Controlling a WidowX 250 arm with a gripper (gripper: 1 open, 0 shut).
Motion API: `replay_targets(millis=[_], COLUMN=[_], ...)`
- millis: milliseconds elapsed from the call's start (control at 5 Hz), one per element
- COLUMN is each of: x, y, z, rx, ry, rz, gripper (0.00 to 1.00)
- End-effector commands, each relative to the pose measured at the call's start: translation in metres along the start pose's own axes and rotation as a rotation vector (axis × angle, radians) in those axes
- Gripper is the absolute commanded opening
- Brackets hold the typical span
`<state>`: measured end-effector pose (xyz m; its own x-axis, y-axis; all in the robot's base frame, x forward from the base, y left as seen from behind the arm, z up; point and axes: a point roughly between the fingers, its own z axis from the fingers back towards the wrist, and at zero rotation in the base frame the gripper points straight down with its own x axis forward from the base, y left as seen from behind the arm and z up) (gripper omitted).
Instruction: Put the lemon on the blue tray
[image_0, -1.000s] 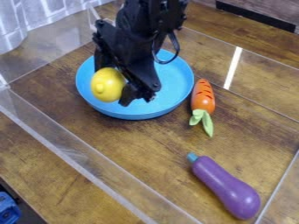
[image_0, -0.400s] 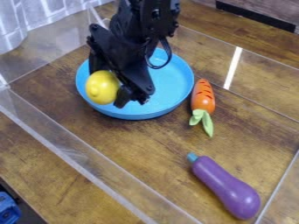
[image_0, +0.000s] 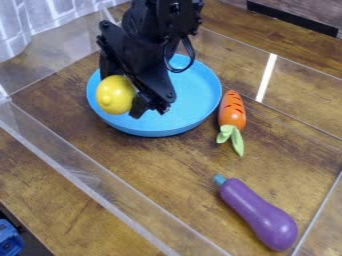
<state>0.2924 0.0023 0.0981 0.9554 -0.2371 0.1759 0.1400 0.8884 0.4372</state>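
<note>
My gripper (image_0: 132, 76) hangs over the blue tray (image_0: 183, 126) (fingers half hidden), the lemon (image_0: 115, 95) at its tip. From here I can't tell whether it's pinched.

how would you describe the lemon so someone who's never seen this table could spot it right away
Find the round blue tray. At its left side, beside the black gripper, is the lemon, bright yellow and rounder than the carrot or eggplant.
</note>
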Motion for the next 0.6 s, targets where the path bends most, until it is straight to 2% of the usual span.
replay_targets(millis=[0,400], x=[0.003,0.006], y=[0.015,0.03], z=[0.016,0.015], rx=[0.011,0.007], ry=[-0.065,-0.103], rz=[0.048,0.071], gripper=[0.0,0.0])
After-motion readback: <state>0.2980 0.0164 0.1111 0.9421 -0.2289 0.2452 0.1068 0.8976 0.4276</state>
